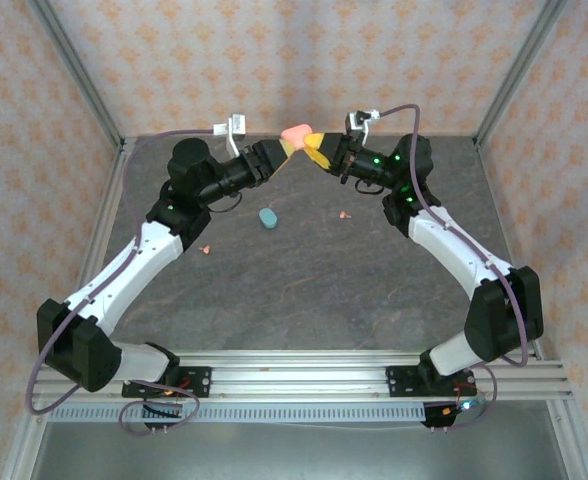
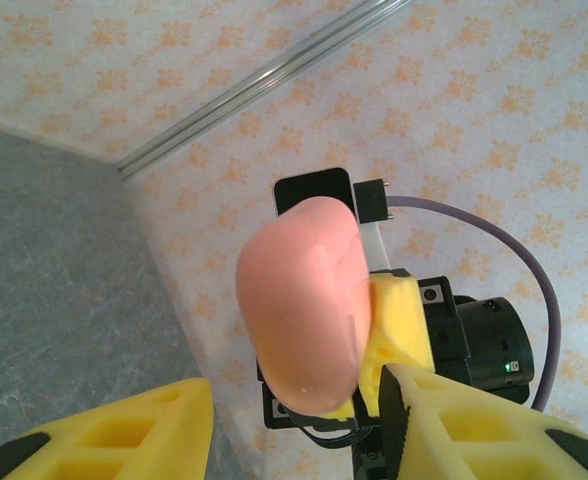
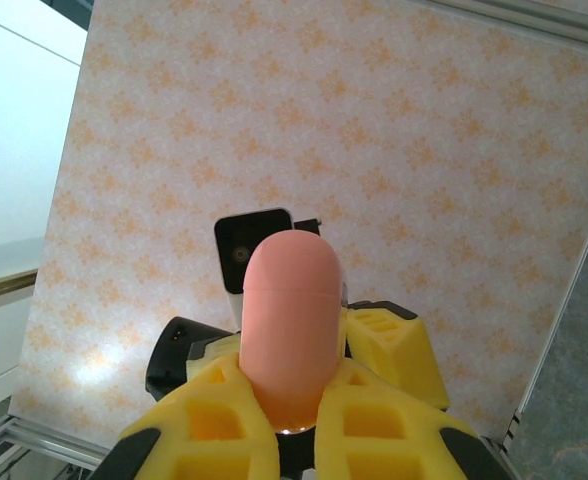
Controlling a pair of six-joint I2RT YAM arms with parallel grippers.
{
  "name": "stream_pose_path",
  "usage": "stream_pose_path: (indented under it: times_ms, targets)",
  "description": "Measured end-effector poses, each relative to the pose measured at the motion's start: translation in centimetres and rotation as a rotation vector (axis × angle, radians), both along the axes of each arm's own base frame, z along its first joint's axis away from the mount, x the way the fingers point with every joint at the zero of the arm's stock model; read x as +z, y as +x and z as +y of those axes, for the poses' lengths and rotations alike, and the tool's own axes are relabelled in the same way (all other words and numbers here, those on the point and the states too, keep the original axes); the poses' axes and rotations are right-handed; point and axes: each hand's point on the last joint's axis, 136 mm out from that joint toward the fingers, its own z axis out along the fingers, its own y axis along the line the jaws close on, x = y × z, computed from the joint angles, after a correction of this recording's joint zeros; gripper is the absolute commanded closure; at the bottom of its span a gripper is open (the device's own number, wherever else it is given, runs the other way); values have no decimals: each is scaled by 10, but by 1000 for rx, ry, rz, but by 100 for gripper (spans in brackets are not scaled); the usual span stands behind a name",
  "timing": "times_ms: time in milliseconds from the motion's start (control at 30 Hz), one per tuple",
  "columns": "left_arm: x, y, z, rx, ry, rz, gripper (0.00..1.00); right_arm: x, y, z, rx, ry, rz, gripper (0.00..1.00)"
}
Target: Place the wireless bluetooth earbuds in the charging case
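A salmon-pink oval charging case (image 1: pixel 294 132) is held up in the air at the back of the table, lid closed. My right gripper (image 3: pixel 299 425) is shut on its lower end, and the case (image 3: pixel 292 320) stands up between the yellow fingers. My left gripper (image 2: pixel 294 435) is open, its fingers spread either side of the case (image 2: pixel 304 300) without clamping it. In the top view the left gripper (image 1: pixel 280 151) and right gripper (image 1: pixel 317 150) meet tip to tip. Two tiny pink earbuds lie on the table, one (image 1: pixel 344 213) and another (image 1: pixel 204 249). Light blue earbuds are out of view.
A light blue oval case (image 1: pixel 268 218) lies closed on the dark table (image 1: pixel 314 290), left of centre. Patterned walls and metal frame posts enclose the back and sides. The arm bases sit on a rail at the near edge.
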Motion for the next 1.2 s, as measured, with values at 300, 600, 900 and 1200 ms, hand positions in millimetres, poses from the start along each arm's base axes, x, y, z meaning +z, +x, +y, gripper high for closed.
stream_pose_path:
  times_ms: [300, 600, 900, 1200]
  targets:
    - [7, 5, -2, -4, -31, -15, 58, 1, -7, 5, 24, -1, -11, 100]
    - [13, 3, -5, -27, -50, -17, 74, 1, -9, 7, 24, -13, -33, 100]
    - [10, 1, -6, -32, -2, -16, 61, -2, -13, 6, 10, -49, -58, 100]
    - [8, 1, -6, -31, 5, -12, 58, -4, -12, 6, 0, -62, -61, 100]
